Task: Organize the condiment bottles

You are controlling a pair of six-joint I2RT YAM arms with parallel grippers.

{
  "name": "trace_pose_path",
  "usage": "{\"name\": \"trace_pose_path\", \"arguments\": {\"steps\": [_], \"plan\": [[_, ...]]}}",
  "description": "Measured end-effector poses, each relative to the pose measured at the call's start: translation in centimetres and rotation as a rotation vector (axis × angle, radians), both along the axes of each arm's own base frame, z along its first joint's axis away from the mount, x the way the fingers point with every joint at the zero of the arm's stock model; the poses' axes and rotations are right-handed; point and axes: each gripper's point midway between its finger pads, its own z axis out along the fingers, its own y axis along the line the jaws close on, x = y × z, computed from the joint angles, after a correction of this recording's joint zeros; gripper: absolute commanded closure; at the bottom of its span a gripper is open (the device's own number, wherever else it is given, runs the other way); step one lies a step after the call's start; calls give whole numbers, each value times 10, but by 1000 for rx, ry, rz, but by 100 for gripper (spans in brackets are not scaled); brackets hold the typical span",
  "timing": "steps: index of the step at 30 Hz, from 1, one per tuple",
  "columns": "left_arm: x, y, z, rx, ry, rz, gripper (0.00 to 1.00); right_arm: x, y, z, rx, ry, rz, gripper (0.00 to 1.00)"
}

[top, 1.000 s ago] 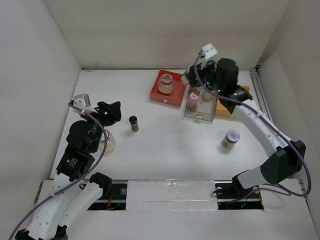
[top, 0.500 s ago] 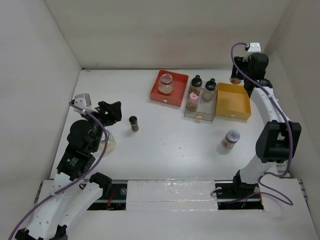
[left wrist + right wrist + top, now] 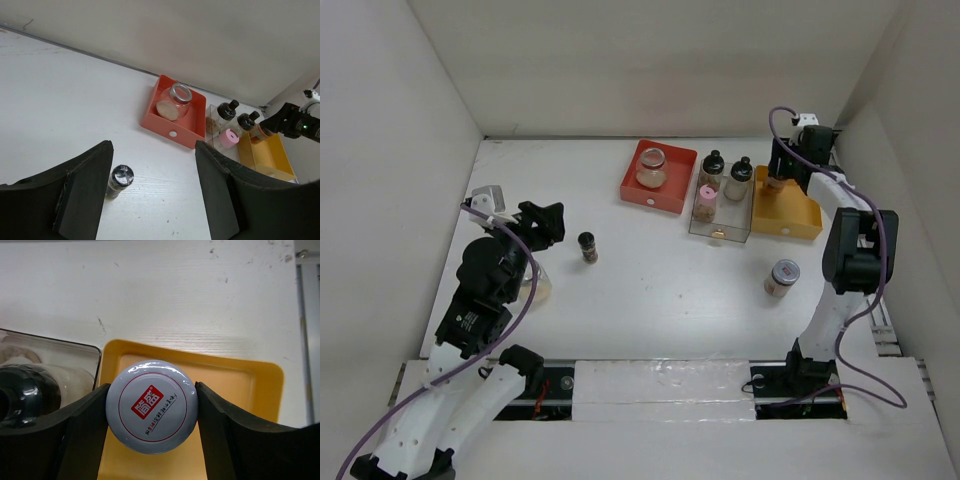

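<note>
**Bottle poised at the yellow tray's edge: risk of a snag or a topple**

From above: a white-capped bottle point(image 3: 775, 183) clenched in the right gripper point(image 3: 781, 178), over the far left corner of the yellow tray point(image 3: 798, 218). Just left of the yellow tray, a clear tray point(image 3: 718, 233) holding a dark-capped bottle point(image 3: 740, 172) and a pink-capped bottle point(image 3: 706, 197) among others. Further left, a red tray point(image 3: 638, 191) with a round jar point(image 3: 652, 166). On the near side of the yellow tray, a silver-capped jar point(image 3: 782, 277) loose on the table. Well left of it, a lone black-lidded bottle point(image 3: 588, 246) near the left gripper point(image 3: 546, 222).

From the left wrist: fingers point(image 3: 80, 200) spread apart, grasping nothing.

From the right wrist: pads point(image 3: 82, 427) pressed on both sides of the white cap, yellow floor below, clear wall just left. Height above that floor impossible to judge.

Likely trouble:
- Lowered this close to the yellow tray's left wall, could catch the rim and tilt.
- Let go before sitting flat, could fall over inside the tray.
- Drifting left, could bump the dark-capped bottle next door.
</note>
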Motion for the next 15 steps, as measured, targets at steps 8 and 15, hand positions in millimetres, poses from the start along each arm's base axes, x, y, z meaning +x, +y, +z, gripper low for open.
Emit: {"name": "trace_pose_path", "arguments": {"steps": [8, 15], "plan": [[2, 0, -2, 4, 7, 3, 38, 12, 15, -30, 6, 38, 27, 44], [2, 0, -2, 3, 7, 3, 38, 17, 24, -31, -3, 35, 31, 26]]}}
